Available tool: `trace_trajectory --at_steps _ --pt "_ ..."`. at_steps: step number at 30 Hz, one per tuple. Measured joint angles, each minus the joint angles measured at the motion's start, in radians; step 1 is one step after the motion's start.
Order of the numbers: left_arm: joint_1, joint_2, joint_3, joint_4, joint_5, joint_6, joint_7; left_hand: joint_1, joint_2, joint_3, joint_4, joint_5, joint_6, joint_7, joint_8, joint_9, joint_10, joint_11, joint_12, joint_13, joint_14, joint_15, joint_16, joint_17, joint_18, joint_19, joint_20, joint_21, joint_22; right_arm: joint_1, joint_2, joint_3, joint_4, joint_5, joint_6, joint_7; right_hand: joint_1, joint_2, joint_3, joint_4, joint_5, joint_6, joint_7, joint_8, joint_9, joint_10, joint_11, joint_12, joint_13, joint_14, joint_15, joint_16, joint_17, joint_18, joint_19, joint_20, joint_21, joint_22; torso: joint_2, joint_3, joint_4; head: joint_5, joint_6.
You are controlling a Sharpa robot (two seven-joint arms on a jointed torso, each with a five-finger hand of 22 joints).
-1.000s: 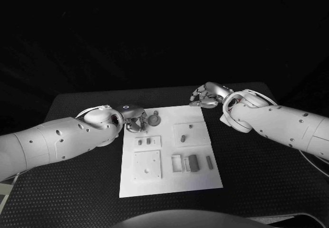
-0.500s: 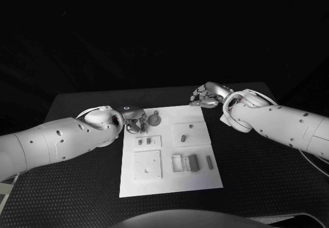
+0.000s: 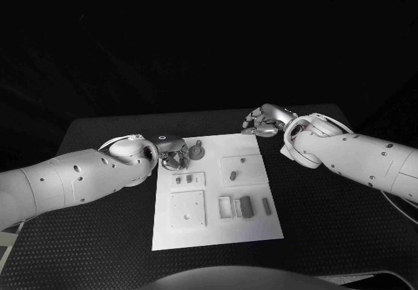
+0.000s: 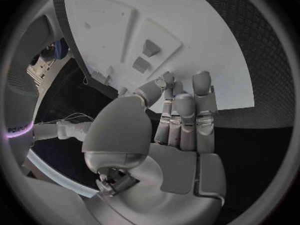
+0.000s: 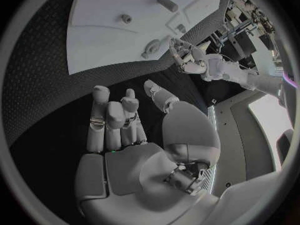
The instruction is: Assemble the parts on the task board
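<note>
Here, at the black table [image 3: 104,241], two white arms flank the work.

Hard to make out: the small parts near the left hand [image 3: 174,158] are dim; the round grey part [image 3: 197,151] by its fingertips cannot be judged touching or apart.

Count: one task board [image 3: 218,232], two hands, and roughly seven grey parts seen from the head view.

Task board: a white plate in the middle of the table, with shallow square recesses; a short pin [image 3: 232,176] lies in one, two tiny pieces [image 3: 183,179] in another, two upright bars [image 3: 244,206] near the right edge.

Left hand: at the board's far left corner, fingers curled and close together, most likely holding something.

Right hand [image 3: 264,122]: off the board's far right corner, fingers loosely curled, empty.
</note>
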Motion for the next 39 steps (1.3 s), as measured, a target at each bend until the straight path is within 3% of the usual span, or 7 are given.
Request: trace_trajectory --at_steps 39 --pt "0.001 0.006 -0.002 0.002 0.000 0.006 0.002 -0.004 -0.004 0.001 -0.004 -0.001 0.001 0.001 0.002 -0.001 0.002 -0.002 0.003 0.001 0.000 0.000 0.000 0.000 0.000 -0.002 0.001 0.000 0.000 0.000 -0.001 0.000 0.000 0.000 0.000 0.000 0.000 0.000 0.000 0.000 0.000 -0.002 0.002 0.000 0.001 0.002 -0.002 0.000 -0.001 -0.001 0.001 0.000 0.001 0.000 0.000 0.000 0.000 0.000 0.000 -0.0004 0.0001 -0.003 -0.001"
